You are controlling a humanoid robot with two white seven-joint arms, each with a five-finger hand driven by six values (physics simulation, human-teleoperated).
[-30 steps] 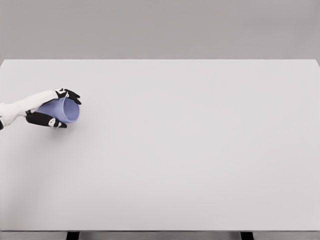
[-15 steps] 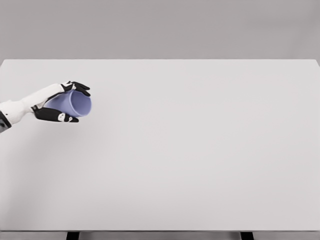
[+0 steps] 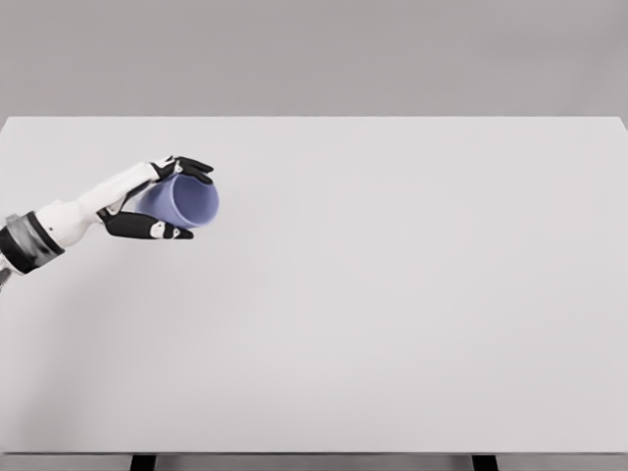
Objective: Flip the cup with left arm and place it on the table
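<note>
The table (image 3: pixel 392 314) was the largest thing in the head view, a wide, plain white top that filled most of the frame, with a flat grey wall behind its far edge and two dark leg tops showing just under its near edge.

The left arm (image 3: pixel 69 218) came in from the left edge, about a third of the way down the table top. It was white, with a grey and black cuff near the frame edge, and it stretched rightward and slightly up toward the table's left part.

At its end, the left robot hand (image 3: pixel 157 201) was clamped on the cup (image 3: pixel 186 202). Its black fingers (image 3: pixel 191 167) wrapped over the top of the cup's wall, while the thumb (image 3: pixel 152 230), black with white patches, pressed along the underside, so the cup sat pinched between them.

The cup was a lavender-blue tumbler, held on its side. Its open mouth faced right and a little toward the camera, showing as a pale oval rim, and its base was hidden inside the palm. It lay over the left part of the table, well away from the centre; whether it touched the surface could not be told.
</note>
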